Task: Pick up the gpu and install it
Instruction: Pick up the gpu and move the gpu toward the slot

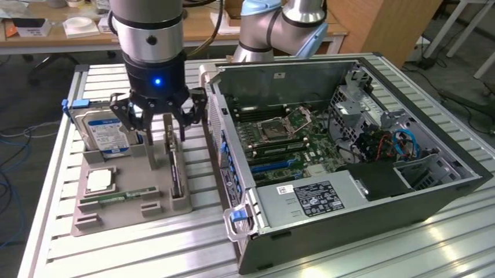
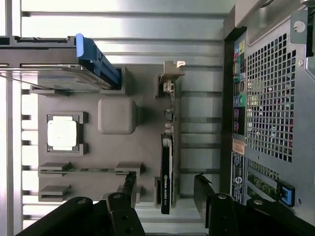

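GPU (image 1: 175, 168) (image 2: 167, 162) on edge in slot of grey holder tray (image 1: 116, 214) (image 2: 118, 147), just beside open PC case (image 1: 348, 145); long axis along tray, approx. parallel to adjacent case wall. Gripper (image 1: 166, 136) (image 2: 165, 189) directly above card, jaws wide apart, one finger each side of thin edge, nothing held, no contact visible. Card straight below jaw gap, nearer dark end than bracket end; by judgement, closing direction across card thickness, not along length.
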Motion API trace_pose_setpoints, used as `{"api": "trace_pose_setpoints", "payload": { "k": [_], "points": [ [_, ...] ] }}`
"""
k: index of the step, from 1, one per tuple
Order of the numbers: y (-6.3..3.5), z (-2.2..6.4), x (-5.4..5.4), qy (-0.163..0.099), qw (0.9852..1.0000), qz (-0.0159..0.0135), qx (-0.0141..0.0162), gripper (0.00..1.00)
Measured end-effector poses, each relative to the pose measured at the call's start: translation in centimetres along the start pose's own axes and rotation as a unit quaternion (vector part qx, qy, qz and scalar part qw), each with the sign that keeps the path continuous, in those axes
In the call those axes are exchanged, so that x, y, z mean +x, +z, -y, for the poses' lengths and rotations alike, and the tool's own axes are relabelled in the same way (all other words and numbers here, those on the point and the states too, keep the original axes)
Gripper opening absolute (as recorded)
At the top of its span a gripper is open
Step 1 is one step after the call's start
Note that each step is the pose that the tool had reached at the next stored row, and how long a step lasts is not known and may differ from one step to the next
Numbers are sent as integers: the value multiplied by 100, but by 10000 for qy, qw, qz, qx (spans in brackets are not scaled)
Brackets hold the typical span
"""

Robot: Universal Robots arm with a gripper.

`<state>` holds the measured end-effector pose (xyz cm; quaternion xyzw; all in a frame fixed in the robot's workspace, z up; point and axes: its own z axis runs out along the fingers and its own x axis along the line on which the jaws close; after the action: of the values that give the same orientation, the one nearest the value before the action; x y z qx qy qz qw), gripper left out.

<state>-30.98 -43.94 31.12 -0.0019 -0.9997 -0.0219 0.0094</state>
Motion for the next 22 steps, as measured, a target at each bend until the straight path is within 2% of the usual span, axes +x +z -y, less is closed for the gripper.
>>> {"api": "trace_pose_setpoints", "payload": {
  "k": [22],
  "points": [
    [268,67,-13,34,10000,1,0,59]
  ]
}}
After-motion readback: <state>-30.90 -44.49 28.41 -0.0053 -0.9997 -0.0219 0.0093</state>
